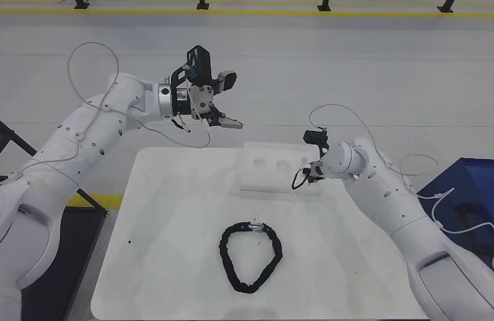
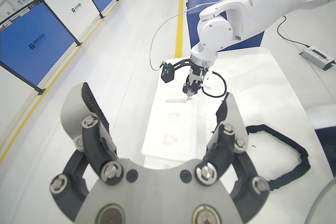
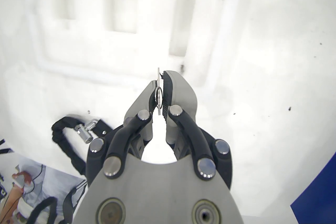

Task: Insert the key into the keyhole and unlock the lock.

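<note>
A black fabric-covered chain lock [image 1: 251,257] lies in a loop on the white table [image 1: 166,265], its silver lock cylinder [image 1: 256,227] at the far side of the loop. In the right wrist view the cylinder [image 3: 85,128] lies close by. My right gripper [image 3: 159,88] is shut on a thin silver key [image 3: 158,93], held edge-on just above the white foam tray [image 1: 271,167]. In the top view this gripper [image 1: 308,174] sits at the tray's right end. My left gripper [image 1: 222,112] hangs open and empty, high beyond the table's far edge; its fingers [image 2: 92,104] stand wide apart.
The foam tray [image 3: 78,51] has several rectangular recesses [image 3: 123,12]. A blue cabinet [image 1: 471,201] stands to the right of the table. A black frame [image 1: 14,144] stands to the left. Bare table surface surrounds the chain.
</note>
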{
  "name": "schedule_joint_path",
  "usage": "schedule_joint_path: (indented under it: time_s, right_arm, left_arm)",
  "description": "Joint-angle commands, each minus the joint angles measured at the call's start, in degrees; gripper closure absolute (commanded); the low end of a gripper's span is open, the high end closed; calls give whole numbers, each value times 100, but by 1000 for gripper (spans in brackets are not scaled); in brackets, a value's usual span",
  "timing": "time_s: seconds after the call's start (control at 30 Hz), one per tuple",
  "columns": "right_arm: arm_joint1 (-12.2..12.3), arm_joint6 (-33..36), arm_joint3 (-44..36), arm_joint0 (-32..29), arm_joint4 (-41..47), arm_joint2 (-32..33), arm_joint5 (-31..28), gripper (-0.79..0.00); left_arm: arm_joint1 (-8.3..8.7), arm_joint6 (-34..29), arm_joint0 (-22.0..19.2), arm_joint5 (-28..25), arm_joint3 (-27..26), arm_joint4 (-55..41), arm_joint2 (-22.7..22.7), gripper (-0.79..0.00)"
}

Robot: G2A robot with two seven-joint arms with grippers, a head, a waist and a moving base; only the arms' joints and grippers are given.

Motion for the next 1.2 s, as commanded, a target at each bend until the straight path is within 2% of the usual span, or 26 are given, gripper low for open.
schedule_joint_path:
  time_s: [0.0,0.27,0.47,0.7,0.93,1.17]
  right_arm:
    - [123,98,-380,-191,115,273,-239,0]
    - [597,451,-1980,-1239,780,1562,-951,0]
    - [834,609,-2794,-2040,1755,2574,-1517,0]
    - [926,662,-2662,-2480,3129,3249,-2086,0]
    - [974,471,-2568,-2650,3648,3547,-2356,0]
    - [986,520,-2584,-2662,3659,3569,-2482,0]
  left_arm:
    - [0,0,0,0,0,0,0,-785]
    - [0,0,0,0,0,0,0,-785]
    - [0,0,0,0,0,0,0,-785]
    - [0,0,0,0,0,0,0,-785]
    - [0,0,0,0,0,0,0,-785]
    - [0,0,0,0,0,0,0,-785]
